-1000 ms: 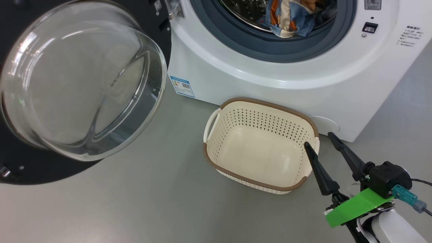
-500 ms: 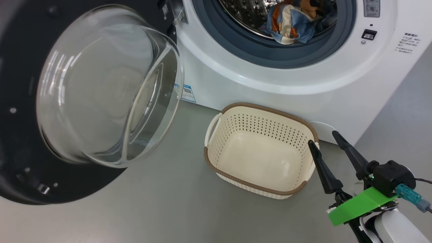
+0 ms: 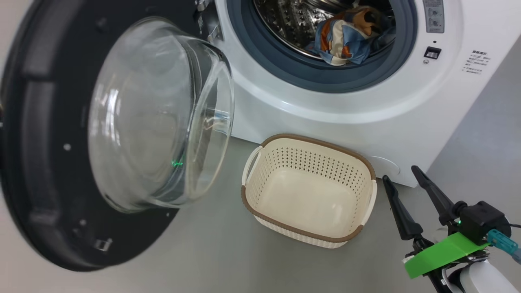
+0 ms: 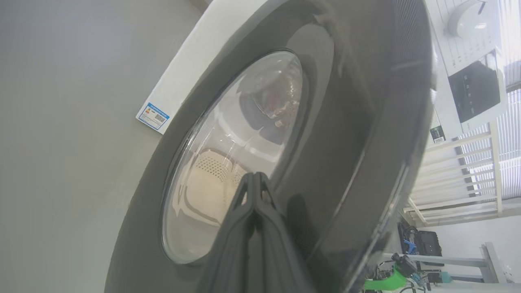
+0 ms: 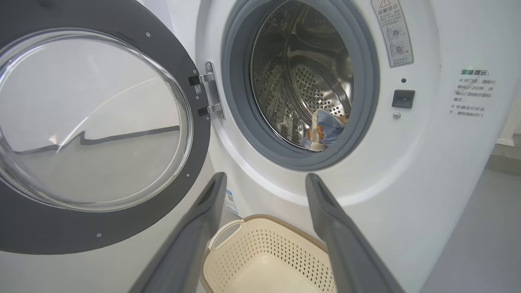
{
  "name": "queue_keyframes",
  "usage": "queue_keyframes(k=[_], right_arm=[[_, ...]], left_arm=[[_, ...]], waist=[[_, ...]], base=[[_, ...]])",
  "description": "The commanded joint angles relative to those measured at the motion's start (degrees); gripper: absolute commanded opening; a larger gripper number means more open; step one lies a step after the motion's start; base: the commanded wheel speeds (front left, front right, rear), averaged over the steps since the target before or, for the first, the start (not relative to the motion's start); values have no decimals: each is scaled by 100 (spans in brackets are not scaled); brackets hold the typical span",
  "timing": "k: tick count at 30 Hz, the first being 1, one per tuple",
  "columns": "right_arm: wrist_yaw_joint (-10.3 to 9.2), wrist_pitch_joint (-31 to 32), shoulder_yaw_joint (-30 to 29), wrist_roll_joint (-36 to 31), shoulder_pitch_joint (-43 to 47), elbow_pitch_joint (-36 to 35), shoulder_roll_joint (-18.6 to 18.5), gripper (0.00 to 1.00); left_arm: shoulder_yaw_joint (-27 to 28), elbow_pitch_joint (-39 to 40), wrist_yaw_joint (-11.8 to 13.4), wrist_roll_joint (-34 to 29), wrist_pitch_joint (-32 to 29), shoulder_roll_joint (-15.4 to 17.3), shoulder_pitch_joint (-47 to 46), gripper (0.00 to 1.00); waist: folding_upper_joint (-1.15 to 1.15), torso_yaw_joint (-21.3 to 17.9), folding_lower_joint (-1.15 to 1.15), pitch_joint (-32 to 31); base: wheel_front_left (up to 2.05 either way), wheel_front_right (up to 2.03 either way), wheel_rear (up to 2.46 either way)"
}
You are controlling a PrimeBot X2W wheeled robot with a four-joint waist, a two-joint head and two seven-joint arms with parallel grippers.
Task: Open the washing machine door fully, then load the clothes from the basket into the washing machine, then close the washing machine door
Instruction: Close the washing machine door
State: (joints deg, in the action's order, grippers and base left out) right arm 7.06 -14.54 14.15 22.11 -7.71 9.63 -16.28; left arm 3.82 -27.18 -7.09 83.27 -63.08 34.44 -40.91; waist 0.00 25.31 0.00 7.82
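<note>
Two of three steps are looking finished: the clothes (image 3: 346, 38) are lying inside the washing machine (image 3: 325, 118), and the basket (image 3: 309, 158) is sitting empty just in front of it. Only closing is remaining. The left gripper (image 4: 254, 177), fingers pressed together, seems to be pushing the half-swung washing machine door (image 3: 40, 162); the right gripper (image 3: 399, 174) is hovering open before the machine.

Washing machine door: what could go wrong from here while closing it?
The light blue printed clothes lie close to the grey-blue rubber gasket, so the round glossy black door might pinch fabric. The shut left gripper seems to press the door tip-first and could slip on that smooth face.
</note>
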Motion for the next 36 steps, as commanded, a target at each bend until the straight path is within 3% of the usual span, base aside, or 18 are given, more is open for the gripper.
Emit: queue_keyframes(k=[1,11,19,27,36], right_arm=[[43,-46,-11,-28,37,-143,-25,100],[43,-46,-157,-36,181,-176,2,100],[43,-46,-222,-51,269,-195,95,100],[43,-46,-322,-67,314,-225,165,100],[43,-46,-417,-79,393,-250,215,100]], left_arm=[[51,464,-39,98,-116,155,50,0],[-130,1435,-39,471,-341,-223,343,0],[-370,1863,-39,329,-262,-468,477,0],[-632,2167,53,29,-32,-754,579,0],[-667,2002,92,-310,317,-840,573,0]], waist=[[0,-62,0,-57],[0,-332,0,-182],[0,-673,0,-263],[0,-1193,0,-315],[0,-1935,0,-337]], base=[[0,0,0],[0,0,0],[0,0,0],[0,0,0],[0,0,0]])
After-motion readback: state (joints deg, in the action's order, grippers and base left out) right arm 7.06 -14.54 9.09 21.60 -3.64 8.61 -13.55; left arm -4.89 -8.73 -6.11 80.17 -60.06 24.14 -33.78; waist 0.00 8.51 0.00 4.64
